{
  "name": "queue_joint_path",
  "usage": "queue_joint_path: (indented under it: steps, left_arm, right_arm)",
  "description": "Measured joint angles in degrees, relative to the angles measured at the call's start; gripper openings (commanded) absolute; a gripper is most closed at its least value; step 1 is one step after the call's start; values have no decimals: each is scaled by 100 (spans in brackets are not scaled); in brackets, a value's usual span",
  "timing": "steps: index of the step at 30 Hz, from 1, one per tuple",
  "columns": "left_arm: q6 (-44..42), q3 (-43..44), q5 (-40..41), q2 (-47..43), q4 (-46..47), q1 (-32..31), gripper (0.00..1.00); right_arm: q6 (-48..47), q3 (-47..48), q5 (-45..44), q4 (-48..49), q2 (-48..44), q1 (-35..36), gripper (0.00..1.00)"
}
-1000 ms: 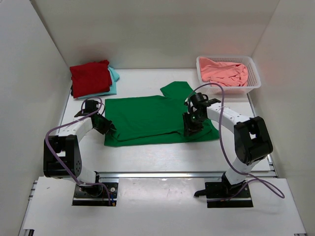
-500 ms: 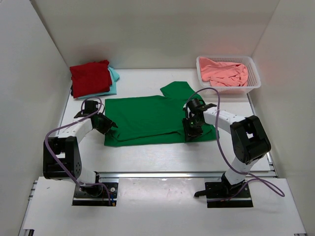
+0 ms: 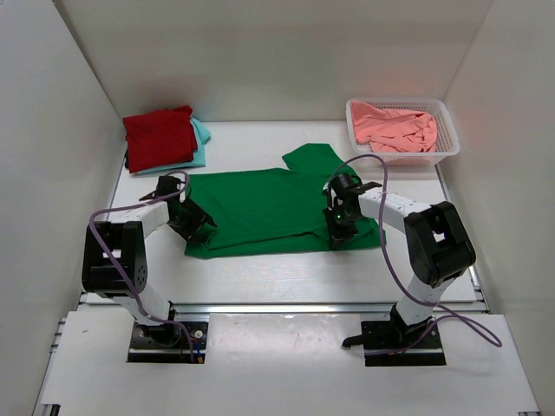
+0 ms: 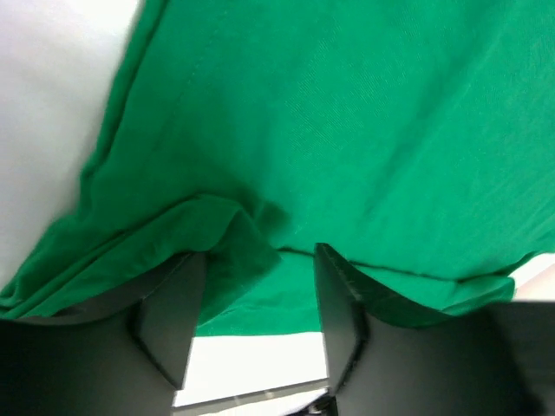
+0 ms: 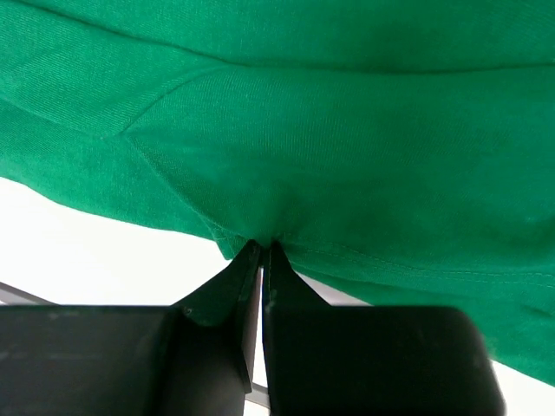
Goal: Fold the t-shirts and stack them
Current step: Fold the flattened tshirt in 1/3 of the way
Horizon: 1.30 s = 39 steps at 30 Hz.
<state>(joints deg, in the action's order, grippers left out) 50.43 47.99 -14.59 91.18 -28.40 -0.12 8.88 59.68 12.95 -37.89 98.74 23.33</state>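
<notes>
The bright green t-shirt [image 3: 260,208] lies spread on the table [image 3: 260,269], one sleeve pointing to the far right. My left gripper [image 3: 198,227] is at its near left corner. In the left wrist view this gripper [image 4: 260,256] stands open, with a rumpled fold of the green cloth [image 4: 347,113] lying at its fingertips. My right gripper [image 3: 338,232] is at the shirt's near right edge. The right wrist view shows it [image 5: 260,245] shut, pinching the hem of the green cloth [image 5: 347,130]. A folded dark red t-shirt [image 3: 159,137] rests on a pale turquoise one [image 3: 201,143] at the far left.
A white mesh basket [image 3: 447,147] at the far right holds a crumpled salmon pink t-shirt [image 3: 395,126]. White walls enclose the table on three sides. The arm bases and a metal rail run along the near edge.
My left gripper slid right onto the shirt's corner and its jaws opened. My right gripper's jaws closed on the hem at the shirt's right edge.
</notes>
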Motion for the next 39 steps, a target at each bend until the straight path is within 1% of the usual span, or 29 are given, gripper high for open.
queue_joint_path:
  steps: [1, 3, 4, 5, 6, 7, 8, 9, 10, 11, 17, 24, 33, 39]
  left_arm:
    - [-28, 33, -52, 48, -11, -39, 61]
    - [-111, 52, -122, 101, 11, -101, 51]
    - [-122, 52, -142, 118, 15, -111, 48]
    - [-162, 57, -162, 144, 9, -116, 43]
    - [-170, 61, -179, 175, 4, -120, 31]
    - [-175, 61, -188, 197, 4, -122, 24]
    - [-203, 63, -208, 223, 2, -125, 10]
    - [-223, 63, -232, 249, -2, -127, 3]
    - [-229, 63, -245, 264, -4, -133, 1]
    - [-243, 68, -260, 269, -7, -140, 0]
    - [-264, 157, -282, 234, -195, -105, 0]
    - [-232, 160, -332, -127, -437, 74, 0]
    - [-166, 131, -254, -505, -638, 330, 0]
    - [2, 114, -50, -533, -599, 398, 0]
  right_arm:
    - [-9, 11, 22, -15, 0, -15, 0]
    - [-11, 46, 50, -46, 0, -61, 0]
    - [-11, 76, 66, -72, 0, -87, 0]
    - [-11, 125, 92, -107, -2, -118, 0]
    - [-11, 181, 107, -133, -7, -146, 0]
    - [-11, 249, 125, -173, -13, -179, 0]
    - [-11, 319, 155, -195, -28, -219, 0]
    - [-11, 385, 195, -203, -52, -256, 0]
    - [-11, 452, 236, -210, -90, -299, 0]
    - [-9, 518, 286, -234, -120, -354, 0]
    - [4, 697, 450, -260, -284, -603, 0]
    - [9, 870, 542, -323, -249, -651, 0]
    - [11, 1598, 619, -240, 278, -664, 0]
    - [4, 2144, 621, -234, 918, -682, 1]
